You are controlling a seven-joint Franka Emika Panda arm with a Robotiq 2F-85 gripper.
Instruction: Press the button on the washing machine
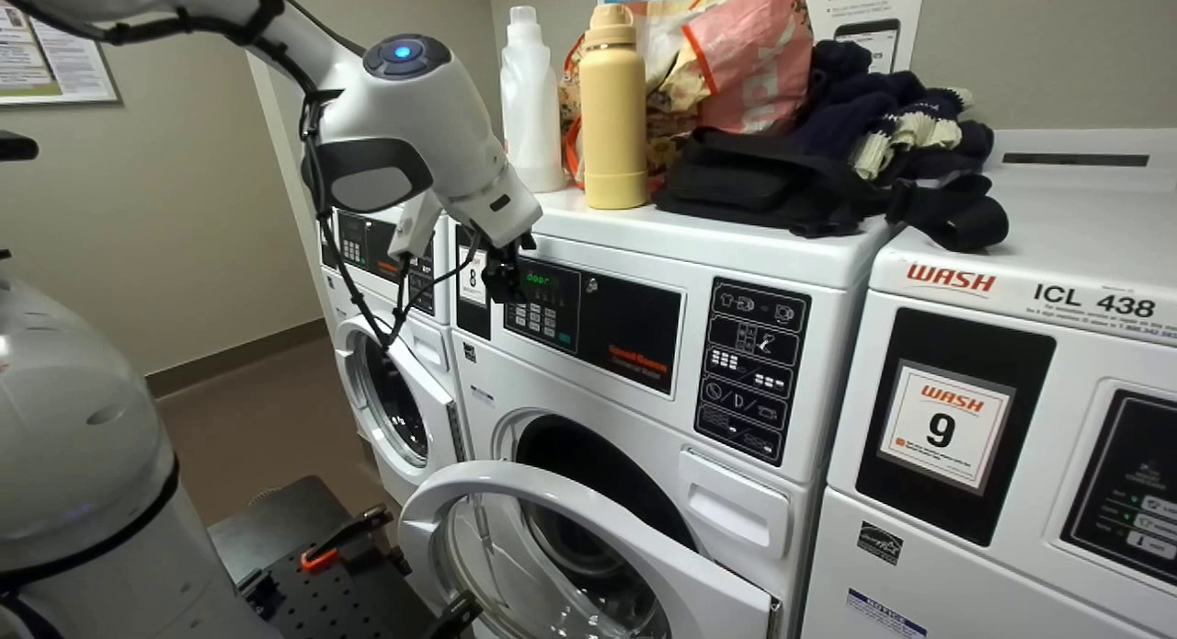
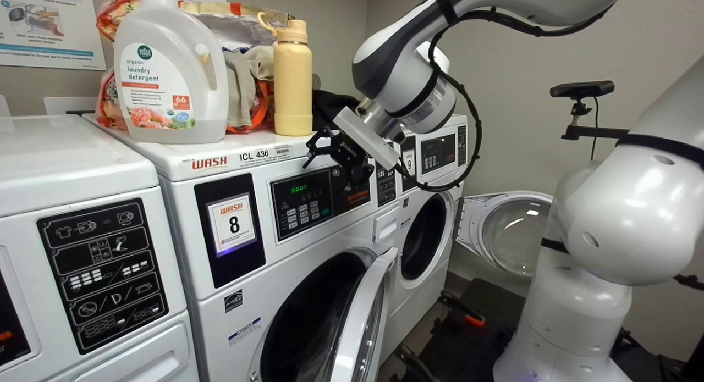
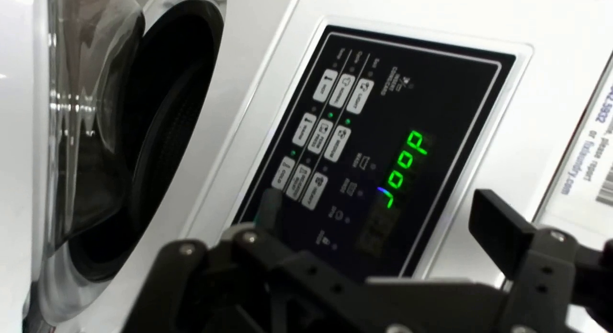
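The white washing machine (image 1: 588, 395) stands in the middle, also in an exterior view (image 2: 291, 261), with its round glass door (image 1: 515, 478) open. Its dark control panel (image 1: 634, 317) has a keypad of light buttons, seen in both exterior views (image 2: 300, 213) and in the wrist view (image 3: 321, 136). The green display reads "door" (image 3: 402, 167). A green button (image 2: 325, 211) at the keypad's corner is mostly hidden behind a finger in the wrist view. My gripper (image 3: 380, 206) is open and empty, fingers apart before the panel, one finger over the keypad's edge; contact cannot be told.
A yellow bottle (image 1: 613, 115), a detergent bottle (image 2: 165, 79), bags (image 1: 754, 69) and dark clothes (image 1: 855, 115) stand on the machine top. The "9" machine (image 1: 1103, 262) stands beside it, its door (image 2: 511, 233) open. The swung-out doors project toward the robot base.
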